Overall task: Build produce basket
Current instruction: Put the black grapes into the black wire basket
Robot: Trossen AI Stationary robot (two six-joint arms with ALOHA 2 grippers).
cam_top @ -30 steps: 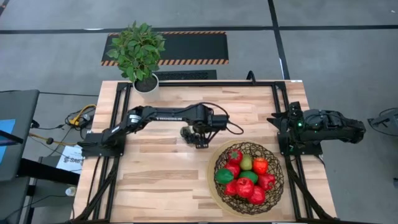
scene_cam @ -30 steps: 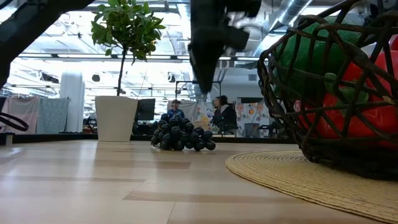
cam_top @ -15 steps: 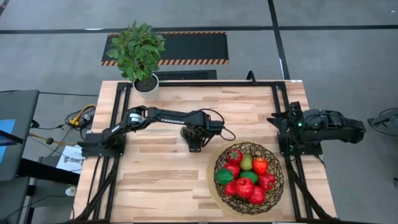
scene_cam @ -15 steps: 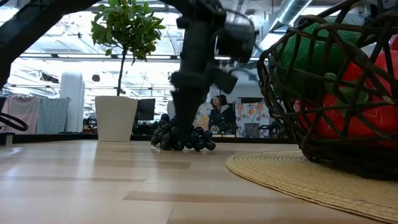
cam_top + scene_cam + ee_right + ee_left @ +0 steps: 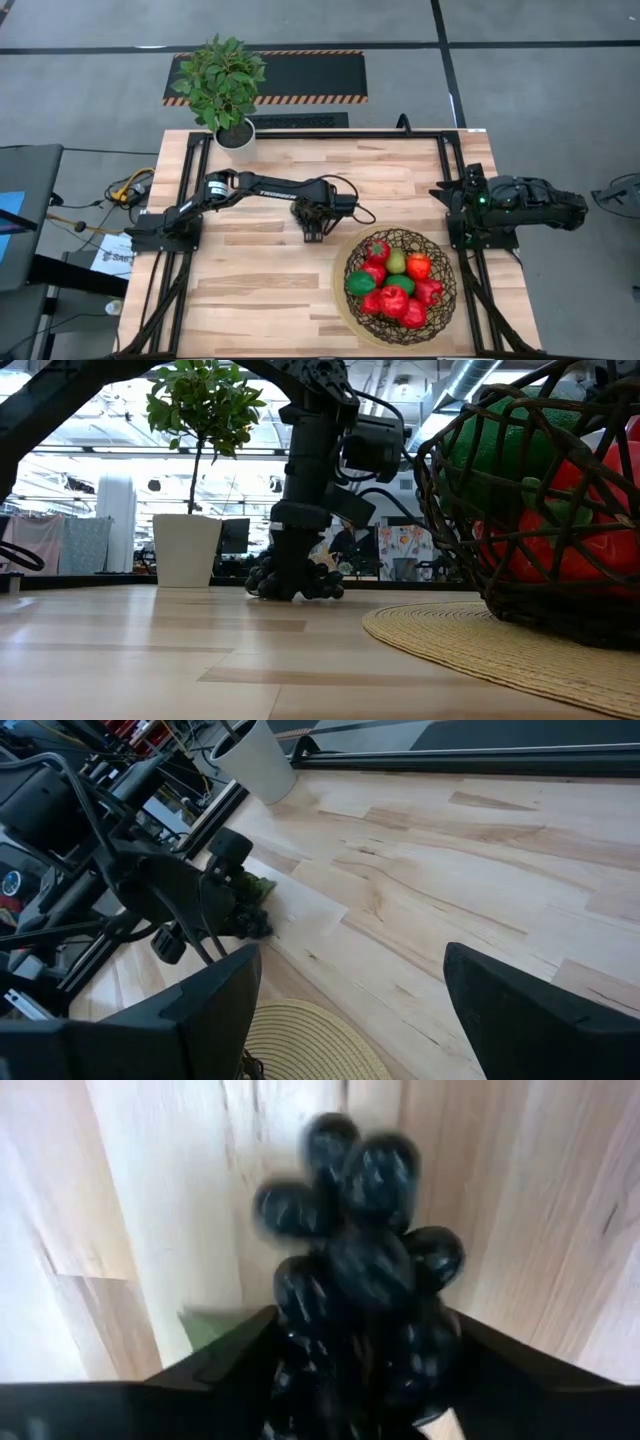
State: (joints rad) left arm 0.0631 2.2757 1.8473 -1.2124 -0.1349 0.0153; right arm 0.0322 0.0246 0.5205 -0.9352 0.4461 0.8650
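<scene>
A bunch of dark grapes lies on the wooden table, left of the basket. My left gripper stands straight down over it, its fingers closed around the bunch. In the high view the hand covers the grapes. The wire basket at the near right holds red peppers, apples, green limes and a pear, and stands on a round tan mat. My right gripper is open with nothing between its fingers, folded back at the table's right edge. My left gripper pinches the grape bunch between its two fingers, which press on its two sides. The fingers come from above, pointing down. The bunch rests on the table, with several grapes sticking out beyond the fingertips.
A leafy plant in a white pot stands at the table's far left corner. Black frame rails run along the far and side edges. Bare wood lies between the grapes and the near edge.
My left gripper has come straight down from above the grapes onto the bunch, and its fingers have closed in around it. The grapes have stayed where they were on the table.
</scene>
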